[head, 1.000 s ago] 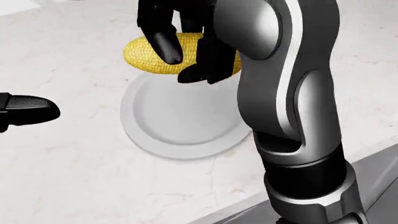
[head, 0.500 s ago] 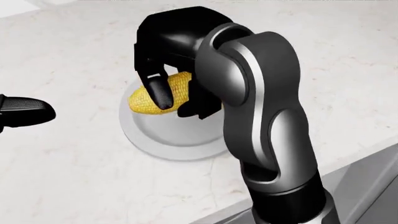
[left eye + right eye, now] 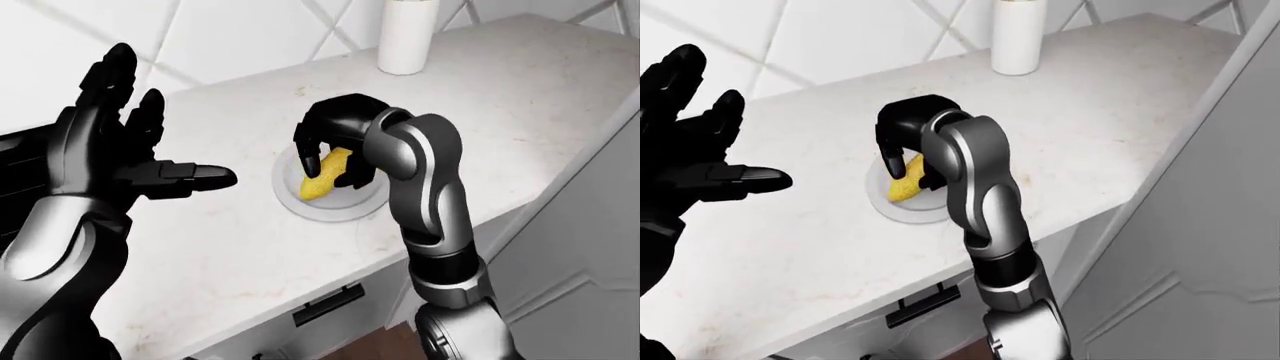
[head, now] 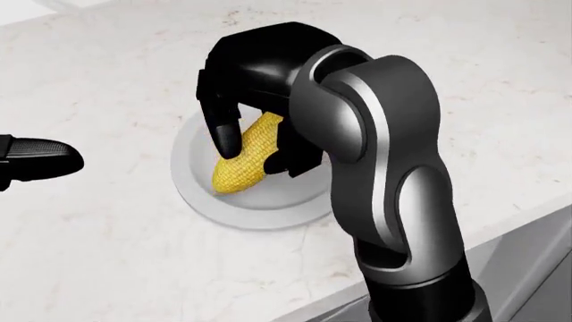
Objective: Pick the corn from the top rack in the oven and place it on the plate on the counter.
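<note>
A pale marble-veined worktop (image 3: pixel 500 97) runs beneath a white wall crossed by diagonal lines, a plain white cylinder (image 3: pixel 407 35) standing near its far edge. The right robot hand (image 4: pixel 255 144) pinches the yellow corn (image 4: pixel 243 158), tilted over the white plate (image 4: pixel 192 184) with its lower end on it. The left robot hand (image 3: pixel 130 142) hovers spread, well apart. No writing is legible.

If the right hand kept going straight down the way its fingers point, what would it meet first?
Likely the plate. The right hand points down over it, fingers closed round the corn, whose lower end looks at or near the plate surface. Exact clearance is unclear.
</note>
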Tool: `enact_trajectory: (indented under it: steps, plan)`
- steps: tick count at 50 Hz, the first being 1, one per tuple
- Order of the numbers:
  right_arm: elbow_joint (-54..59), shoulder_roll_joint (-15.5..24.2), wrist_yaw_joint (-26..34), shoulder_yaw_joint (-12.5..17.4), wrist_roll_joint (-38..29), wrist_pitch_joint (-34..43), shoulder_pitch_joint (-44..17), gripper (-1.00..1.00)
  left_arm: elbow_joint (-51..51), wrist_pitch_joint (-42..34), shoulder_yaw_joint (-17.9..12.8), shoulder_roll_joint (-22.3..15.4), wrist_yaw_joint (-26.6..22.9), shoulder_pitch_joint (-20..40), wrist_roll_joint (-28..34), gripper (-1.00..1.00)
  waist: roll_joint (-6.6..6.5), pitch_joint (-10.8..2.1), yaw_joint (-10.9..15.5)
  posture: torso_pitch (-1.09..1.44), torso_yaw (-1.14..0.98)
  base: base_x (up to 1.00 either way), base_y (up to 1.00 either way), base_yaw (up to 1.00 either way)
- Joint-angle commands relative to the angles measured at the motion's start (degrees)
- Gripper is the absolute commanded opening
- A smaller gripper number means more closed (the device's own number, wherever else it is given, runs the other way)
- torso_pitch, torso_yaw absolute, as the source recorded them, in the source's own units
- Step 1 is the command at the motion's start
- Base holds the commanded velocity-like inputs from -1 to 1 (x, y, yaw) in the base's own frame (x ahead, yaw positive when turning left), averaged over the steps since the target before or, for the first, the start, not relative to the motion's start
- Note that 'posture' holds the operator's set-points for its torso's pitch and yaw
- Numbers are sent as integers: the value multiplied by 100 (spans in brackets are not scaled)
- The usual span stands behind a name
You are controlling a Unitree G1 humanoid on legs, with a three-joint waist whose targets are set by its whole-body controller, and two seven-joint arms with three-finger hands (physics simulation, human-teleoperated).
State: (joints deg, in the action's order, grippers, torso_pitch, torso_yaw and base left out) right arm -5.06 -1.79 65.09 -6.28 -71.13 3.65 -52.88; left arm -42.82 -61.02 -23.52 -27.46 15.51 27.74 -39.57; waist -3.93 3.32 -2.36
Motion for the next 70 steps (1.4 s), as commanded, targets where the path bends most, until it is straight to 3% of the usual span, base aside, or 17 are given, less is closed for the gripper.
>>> enact_trajectory:
  steps: [1,18,20,22,32,40,44,47,51,54,57,59,62,66,70]
  plan:
    - [-220,20,-72,54,-4,-19,-235,-22,-154,111,-138,-85,7,170,26,100,-26,-158,-3,0,0,0,0,0]
    - [-2,115,-383,79,56,-138,40,0,-135,161,-150,-117,3,125,10,100,-17,-167,2,0,0,0,0,0]
    - [-7,142,-344,93,59,-130,2,15,-236,-18,-227,-120,85,198,-108,100,-20,-175,1,0,0,0,0,0]
    - [-1,179,-291,130,93,-118,-88,14,-237,-28,-234,-135,100,204,-132,100,-16,-169,-4,0,0,0,0,0]
    - [-525,592,420,371,335,112,-595,12,-244,-128,-322,-241,246,330,-358,100,21,-120,5,0,0,0,0,0]
    - [-1430,1368,1252,810,766,329,-720,14,-176,-126,-641,-597,457,351,-890,100,49,-80,15,0,0,0,0,0]
    - [-1521,1845,1501,1045,1052,633,-1138,15,-54,-442,-1023,-1205,1061,885,-1935,100,40,-63,11,0,0,0,0,0]
    - [-1610,2097,1646,1123,1185,919,-1452,17,235,-334,-1332,-2017,1751,1177,-3135,100,24,-31,-12,0,0,0,0,0]
    - [-1948,2364,1869,1216,1311,1299,-1586,16,452,442,-1854,-3218,2354,662,-4499,100,-8,39,-53,0,0,0,0,0]
    - [-2329,2575,1996,1347,1425,1549,-1451,17,369,954,-2371,-3658,2387,-129,-4928,100,-32,77,-62,0,0,0,0,0]
    - [-2744,2946,2235,1561,1607,1889,-1454,18,251,1122,-2818,-3608,2158,-844,-4794,100,-45,91,-45,0,0,0,0,0]
    - [-2952,3220,2340,1681,1761,2109,-1418,18,272,1044,-2984,-3546,1944,-1176,-4332,100,-55,99,-23,0,0,0,0,0]
    - [-3255,3687,2413,1952,2057,2432,-1277,23,404,911,-3400,-3515,1646,-1371,-4147,100,-52,105,0,0,0,0,0,0]
    - [-3460,4367,2260,2331,2603,2833,-1002,30,396,804,-3676,-3362,1209,-1600,-3634,100,4,110,0,0,0,0,0,0]
    - [-3784,5034,1845,2960,3367,3185,-183,33,402,659,-3918,-3276,993,-1683,-3417,100,85,96,33,0,0,0,0,0]
